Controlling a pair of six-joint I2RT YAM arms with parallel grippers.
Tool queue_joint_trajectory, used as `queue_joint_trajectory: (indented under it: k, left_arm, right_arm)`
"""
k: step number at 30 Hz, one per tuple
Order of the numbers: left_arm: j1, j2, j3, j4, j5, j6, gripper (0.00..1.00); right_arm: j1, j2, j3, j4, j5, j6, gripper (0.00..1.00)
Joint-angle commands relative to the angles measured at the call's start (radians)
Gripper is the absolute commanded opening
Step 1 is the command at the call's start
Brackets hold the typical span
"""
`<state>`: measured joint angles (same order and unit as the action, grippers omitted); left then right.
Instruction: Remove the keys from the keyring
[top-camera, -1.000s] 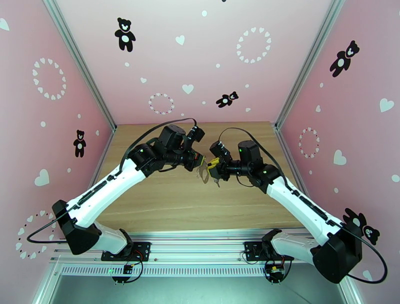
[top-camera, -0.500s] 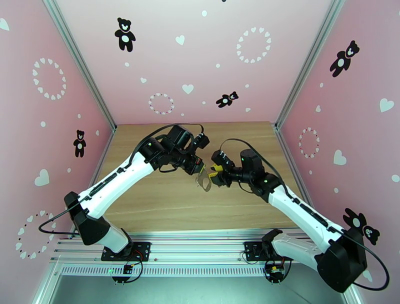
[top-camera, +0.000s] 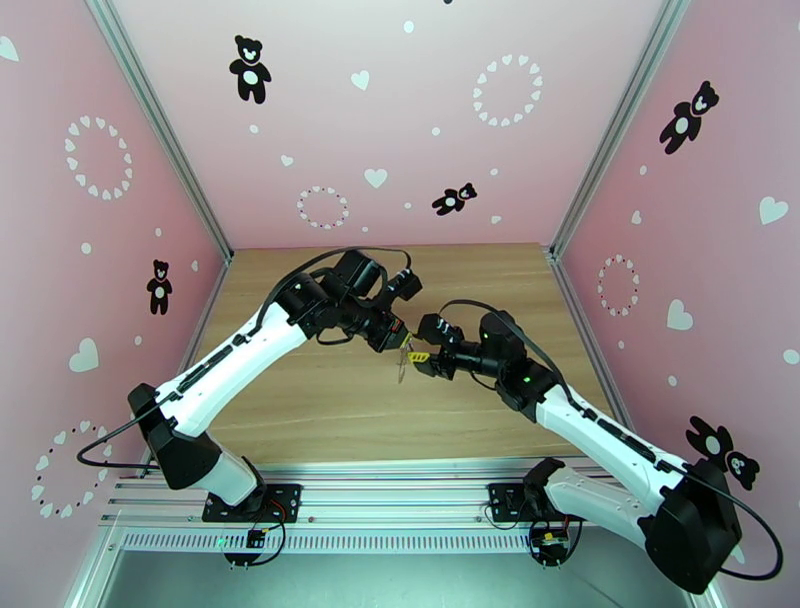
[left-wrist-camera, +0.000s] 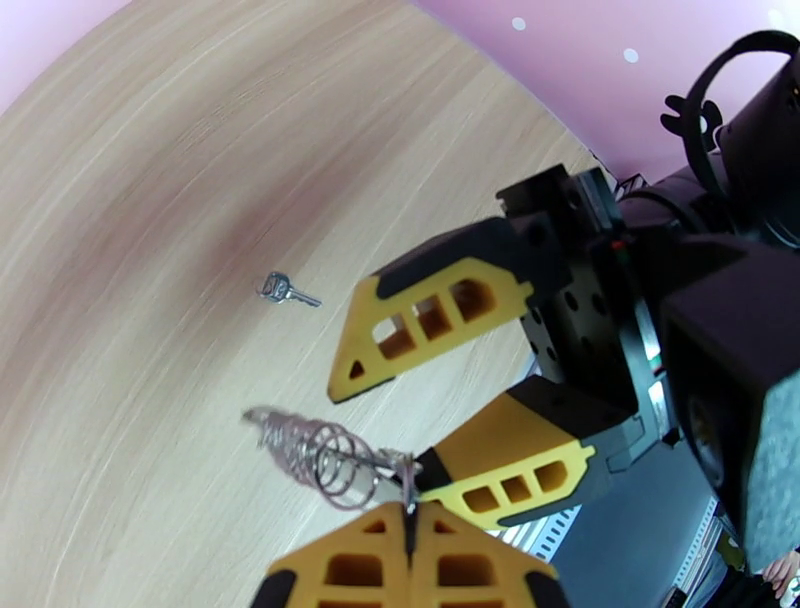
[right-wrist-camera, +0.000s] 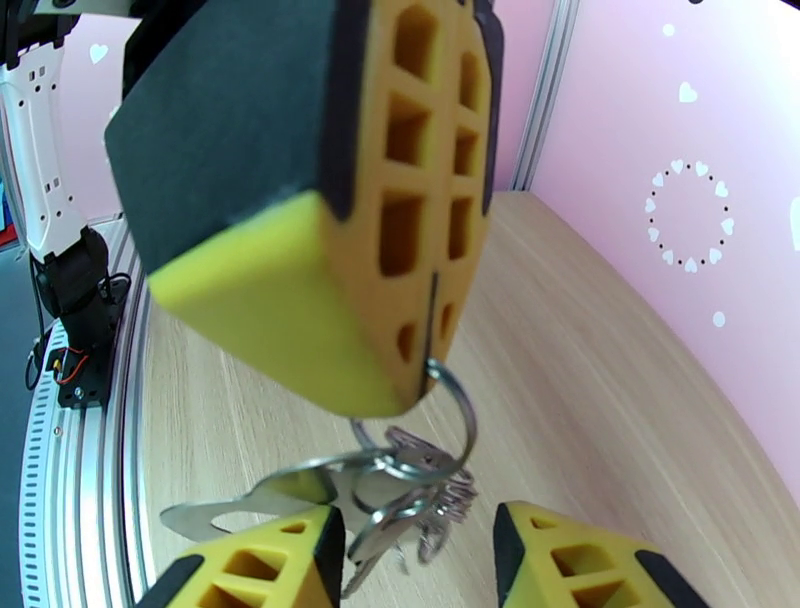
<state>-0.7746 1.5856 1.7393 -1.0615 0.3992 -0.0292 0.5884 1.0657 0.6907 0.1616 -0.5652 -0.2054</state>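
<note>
Keyring (right-wrist-camera: 455, 400): pinched aloft in pressed-together left gripper (right-wrist-camera: 434, 330) | keys (right-wrist-camera: 420, 495): dangling straight below, flanked by spread right gripper (right-wrist-camera: 420, 535) | nearer: right arm | loose key (left-wrist-camera: 288, 290): flat on table (left-wrist-camera: 150, 150)

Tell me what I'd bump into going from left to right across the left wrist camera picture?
loose key lying on the table → right gripper, open → right arm's black wrist
</note>
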Motion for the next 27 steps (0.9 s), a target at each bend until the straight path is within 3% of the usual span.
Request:
queue_joint_trajectory:
  k: [1,11,18,22,27]
  left_arm:
    - [0.005,0.021,0.042,-0.012,0.031,0.026,0.00]
    - [0.005,0.037,0.071,-0.038,0.038,0.031,0.00]
    - [0.005,0.047,0.083,-0.062,0.022,0.035,0.00]
    - [0.005,0.051,0.089,-0.079,0.026,0.039,0.00]
    - [0.005,0.070,0.099,-0.102,0.038,0.048,0.00]
  right_arm:
    - [0.011,-0.008,-0.012,0.053,0.050,-0.013,0.41]
    - [0.011,-0.006,0.008,0.049,0.092,-0.025,0.23]
    - [0.011,-0.025,0.022,0.018,0.205,-0.021,0.10]
    - [0.011,-0.040,0.033,0.018,0.278,-0.024,0.08]
    - [0.013,-0.054,0.066,0.019,0.245,-0.035,0.08]
